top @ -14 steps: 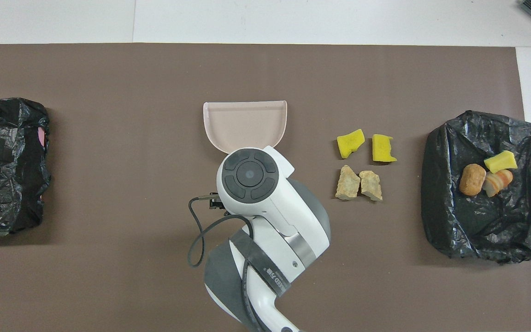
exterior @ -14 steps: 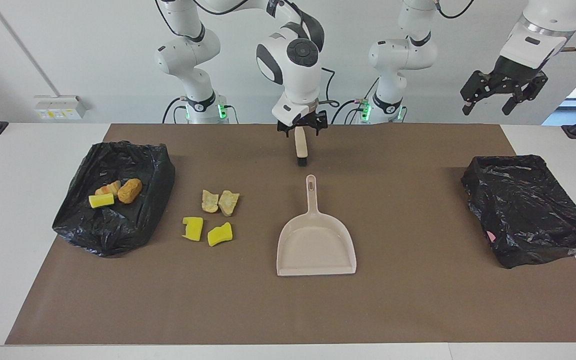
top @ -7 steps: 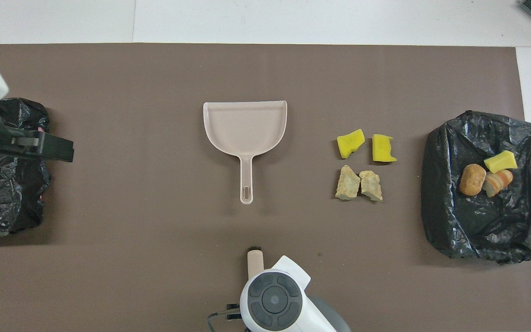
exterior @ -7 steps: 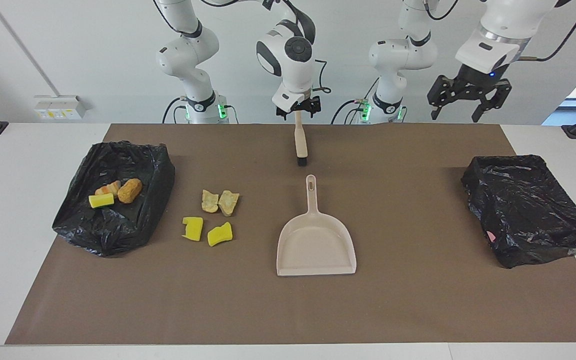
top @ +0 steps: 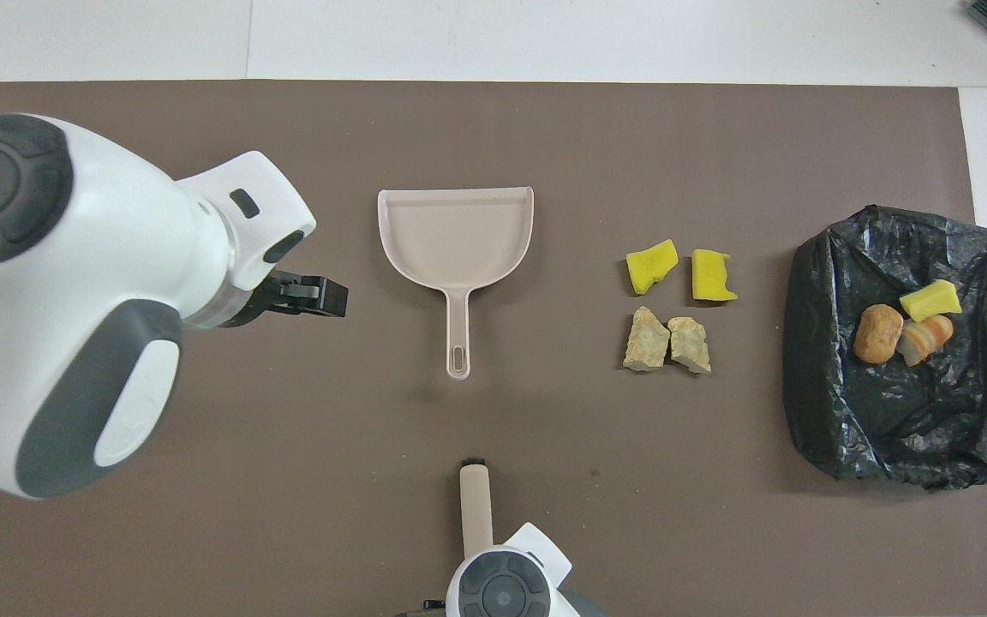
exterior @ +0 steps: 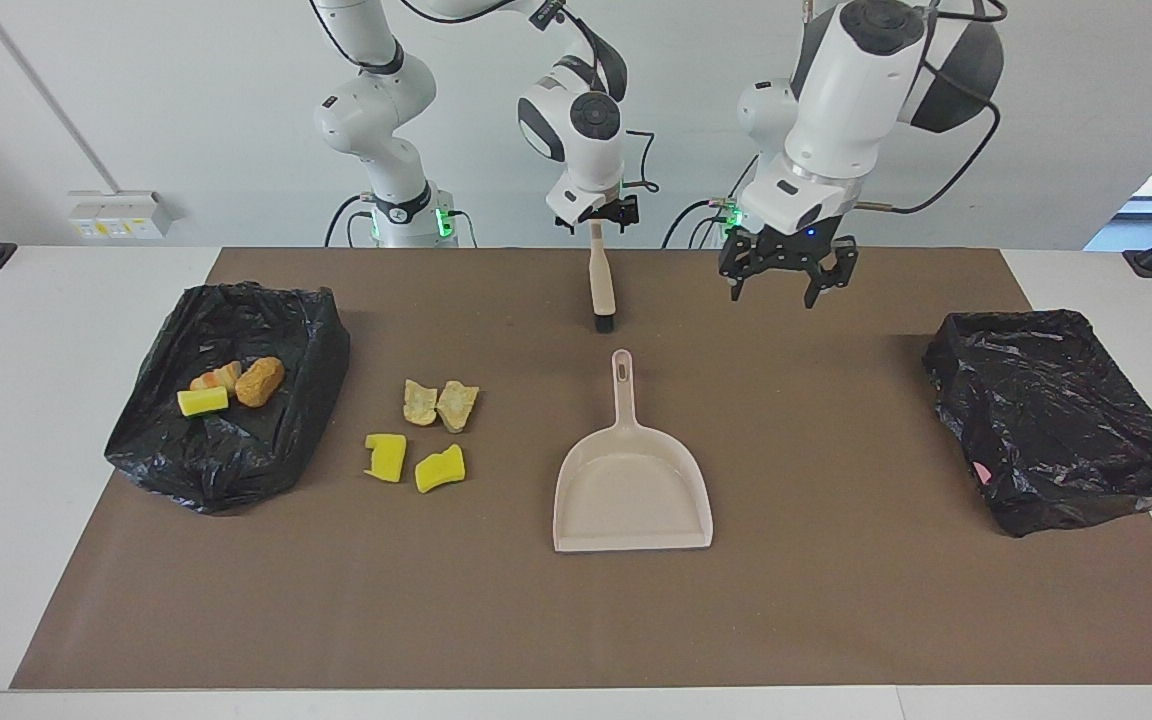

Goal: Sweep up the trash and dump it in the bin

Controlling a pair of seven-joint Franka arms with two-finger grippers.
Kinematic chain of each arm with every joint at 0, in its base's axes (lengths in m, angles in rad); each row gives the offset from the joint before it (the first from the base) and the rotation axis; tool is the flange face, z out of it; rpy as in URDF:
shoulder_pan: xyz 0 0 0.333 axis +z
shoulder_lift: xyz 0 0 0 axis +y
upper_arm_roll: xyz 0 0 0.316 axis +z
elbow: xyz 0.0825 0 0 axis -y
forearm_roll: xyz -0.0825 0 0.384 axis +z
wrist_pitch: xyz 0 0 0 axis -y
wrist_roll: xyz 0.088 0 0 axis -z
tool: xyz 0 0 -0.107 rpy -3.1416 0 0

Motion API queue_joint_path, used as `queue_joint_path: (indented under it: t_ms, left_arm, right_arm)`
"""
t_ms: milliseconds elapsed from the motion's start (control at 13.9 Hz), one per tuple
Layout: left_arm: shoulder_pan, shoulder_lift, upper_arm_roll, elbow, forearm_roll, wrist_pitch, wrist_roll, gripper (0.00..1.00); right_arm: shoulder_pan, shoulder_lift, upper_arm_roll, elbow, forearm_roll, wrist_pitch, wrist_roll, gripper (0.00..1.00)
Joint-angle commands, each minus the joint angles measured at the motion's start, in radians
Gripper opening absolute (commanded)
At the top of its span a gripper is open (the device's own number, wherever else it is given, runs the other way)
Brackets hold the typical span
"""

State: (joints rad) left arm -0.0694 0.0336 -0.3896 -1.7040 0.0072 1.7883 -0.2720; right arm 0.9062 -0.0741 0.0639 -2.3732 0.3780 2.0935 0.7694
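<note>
While overhead hides both, facing shows left tool (exterior: 786,281) spread empty, right tool (exterior: 596,222) open by brush (exterior: 601,290).

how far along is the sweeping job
Partly done: three scraps already lie in the black bin at the right arm's end. In hand: nothing; the right gripper is open by the brush, and the open left gripper hangs above the mat, the dustpan untouched. Left: four scraps on the mat to sweep and dump.
</note>
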Motion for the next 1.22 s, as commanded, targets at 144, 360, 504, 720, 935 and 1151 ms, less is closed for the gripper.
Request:
queue_joint_path:
  t_ms: [144,360,504,720,935,1151]
  left_arm:
    - [-0.012,0.057,-0.081,-0.062,0.045,0.123,-0.122,1.00]
    - [-0.053,0.191,-0.147,-0.062,0.195,0.222,-0.215,1.00]
    - [-0.067,0.264,-0.170,-0.057,0.258,0.278,-0.289,1.00]
    - [-0.078,0.331,-0.172,-0.052,0.326,0.355,-0.347,1.00]
    - [-0.093,0.365,-0.172,-0.052,0.335,0.387,-0.380,1.00]
    - [-0.096,0.400,-0.172,-0.049,0.386,0.430,-0.464,1.00]
  right_arm:
    - [0.034,-0.046,0.000,-0.070,0.067,0.043,0.028,1.00]
    - [0.052,-0.047,0.000,-0.073,0.074,0.053,0.037,1.00]
    - [0.060,-0.047,0.000,-0.084,0.078,0.056,0.036,1.00]
    - [0.060,-0.047,0.000,-0.086,0.078,0.060,0.031,0.81]
    - [0.062,-0.046,0.000,-0.084,0.078,0.072,0.018,0.29]
    - [0.054,-0.036,-0.001,-0.080,0.075,0.074,-0.025,0.00]
